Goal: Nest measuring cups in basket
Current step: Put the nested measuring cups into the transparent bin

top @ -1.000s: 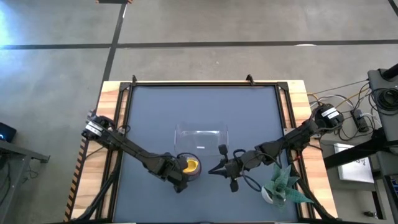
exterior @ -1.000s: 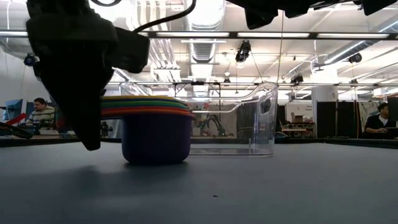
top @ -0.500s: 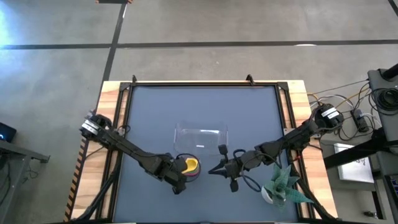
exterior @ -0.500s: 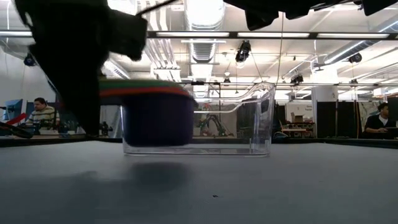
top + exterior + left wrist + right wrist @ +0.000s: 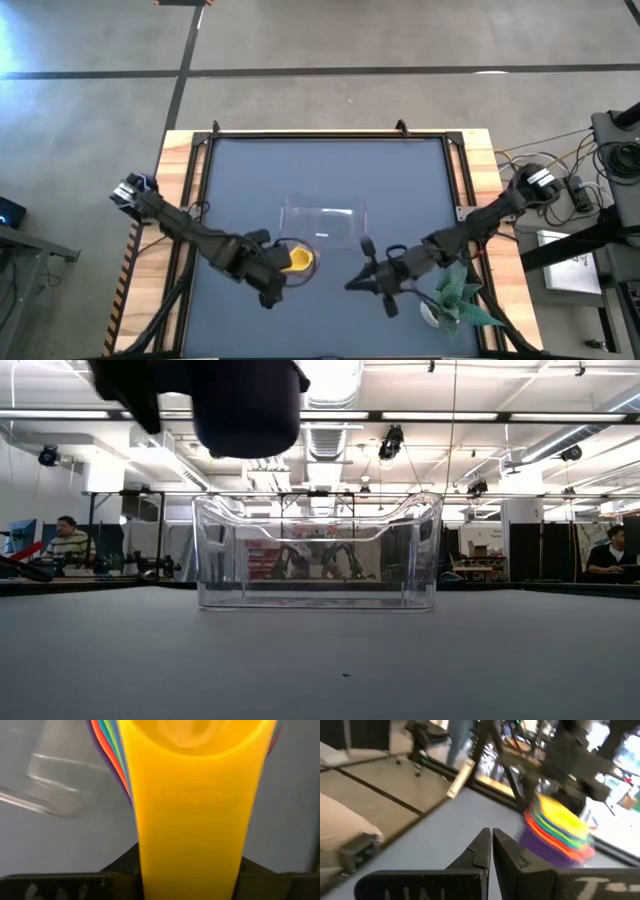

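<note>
Holding the light, rigid, slippery measuring cups (image 5: 293,260) by their stacked handles at lower centre, left gripper (image 5: 268,272) clamped; right gripper (image 5: 491,838) closed, empty; basket (image 5: 323,222) just above.

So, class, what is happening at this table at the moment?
The left gripper holds the nested stack of measuring cups by its handles, lifted clear of the table, just short of the clear basket, which has nothing in it yet. The right gripper waits shut beside the potted plant.

Two dark jointed arms with white shoulder bands and black cables.
</note>
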Robot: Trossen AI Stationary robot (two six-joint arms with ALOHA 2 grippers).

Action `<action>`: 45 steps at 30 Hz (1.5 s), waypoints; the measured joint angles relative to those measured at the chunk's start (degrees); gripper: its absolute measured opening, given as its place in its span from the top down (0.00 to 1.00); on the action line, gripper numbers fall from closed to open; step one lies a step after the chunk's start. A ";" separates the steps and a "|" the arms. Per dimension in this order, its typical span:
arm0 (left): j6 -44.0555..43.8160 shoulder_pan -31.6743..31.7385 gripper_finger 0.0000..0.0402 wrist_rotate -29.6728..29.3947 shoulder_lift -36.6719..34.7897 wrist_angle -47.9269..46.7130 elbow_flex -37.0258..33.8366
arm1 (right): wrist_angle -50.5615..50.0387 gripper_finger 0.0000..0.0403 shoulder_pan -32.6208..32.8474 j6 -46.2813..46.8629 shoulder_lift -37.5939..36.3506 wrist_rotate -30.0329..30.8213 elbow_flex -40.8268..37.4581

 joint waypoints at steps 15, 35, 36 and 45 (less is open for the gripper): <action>35.83 21.32 0.72 3.84 0.19 8.32 -1.40 | 9.90 0.98 1.29 0.65 -11.52 2.07 -12.89; 48.57 30.42 0.72 15.00 5.97 26.57 -13.48 | 11.22 0.98 -1.90 3.14 -13.60 2.01 -16.13; 48.57 30.53 0.72 15.25 6.79 27.24 -13.48 | 11.23 0.98 -1.91 3.16 -13.60 2.00 -16.13; 48.03 31.37 0.72 17.10 12.08 27.25 -12.95 | 11.23 0.98 -1.89 3.44 -13.57 2.00 -16.13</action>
